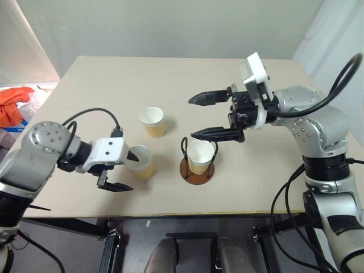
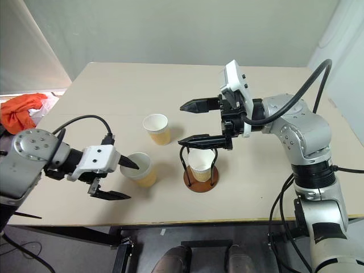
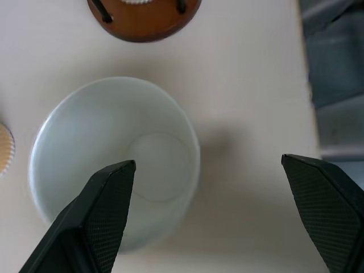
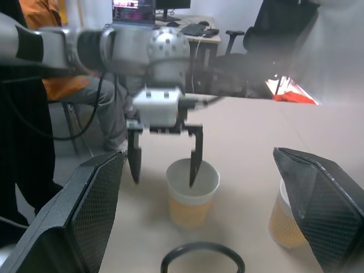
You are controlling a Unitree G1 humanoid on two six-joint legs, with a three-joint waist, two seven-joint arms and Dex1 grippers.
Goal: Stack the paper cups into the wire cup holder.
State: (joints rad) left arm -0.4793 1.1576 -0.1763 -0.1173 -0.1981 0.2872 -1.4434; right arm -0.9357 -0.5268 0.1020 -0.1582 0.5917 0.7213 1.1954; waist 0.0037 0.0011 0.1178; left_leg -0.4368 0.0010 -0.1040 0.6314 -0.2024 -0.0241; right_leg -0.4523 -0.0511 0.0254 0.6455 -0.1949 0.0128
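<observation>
Three paper cups, tan-yellow outside with white inside and white rolled rims, all upright on the table (image 1: 85, 85).

Holder (image 1: 197, 170): round reddish-brown disc base with thin black wire loops rising from it, near the front edge at centre. One cup (image 1: 200, 156) already sits inside it, rim at about the level of the loop tops.

Near cup (image 1: 139, 162) stands left of the holder, just beside it. Far cup (image 1: 152, 121) stands behind the near cup, apart from it.

Left gripper (image 1: 123, 170) spread wide, straddling the near cup's rim: one finger (image 3: 108, 210) over its mouth, the other outside. No grip.

Right gripper (image 1: 203, 116) released, jaws wide apart, empty, above the holder.
</observation>
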